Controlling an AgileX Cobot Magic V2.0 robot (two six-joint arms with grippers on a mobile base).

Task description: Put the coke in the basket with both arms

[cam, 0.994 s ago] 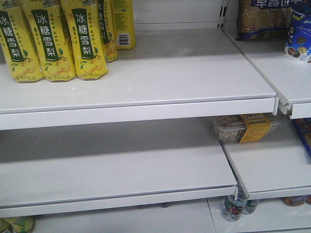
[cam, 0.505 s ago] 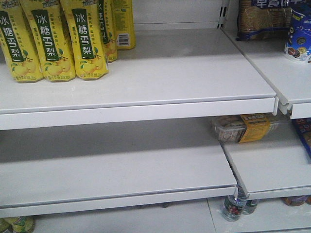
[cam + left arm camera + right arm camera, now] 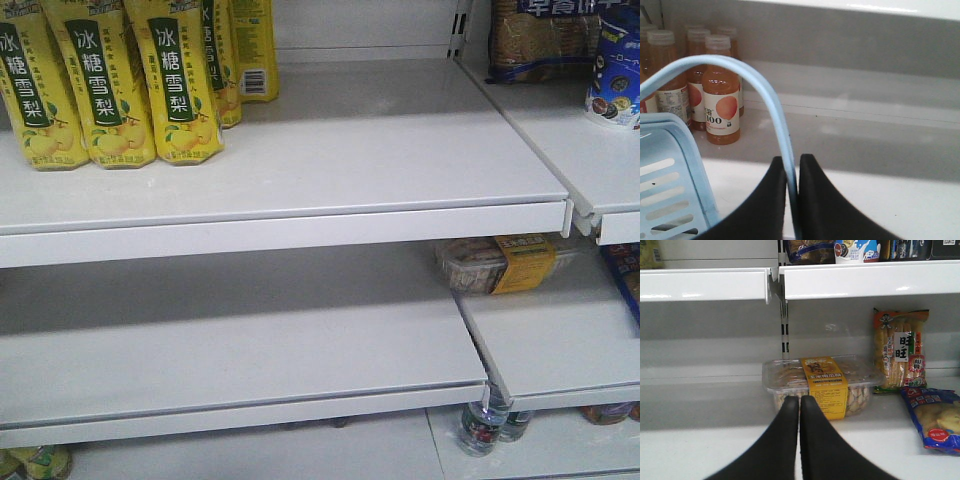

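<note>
Left wrist view: left gripper (image 3: 791, 172), black fingers pinched nearly together on the light blue hoop handle (image 3: 771, 95) of the basket (image 3: 670, 175); handle arcs up and to the left from the gripper, slotted basket wall sits low-left of it. Beyond and left of gripper, orange juice bottles (image 3: 720, 95) stand upright on a white shelf (image 3: 850, 135). Right wrist view: right gripper (image 3: 799, 412), fingers pressed together w/ nothing between them. Just beyond its tips, a clear snack box w/ yellow band (image 3: 822, 385) on the shelf; to the right, a rice-cracker pack (image 3: 899, 350) standing at the back and a blue snack bag (image 3: 935, 417) lying nearer. Front view: yellow pear-drink bottles (image 3: 110, 85) on the upper shelf (image 3: 330, 150), neither gripper visible. Coke: not seen in any view.
</note>
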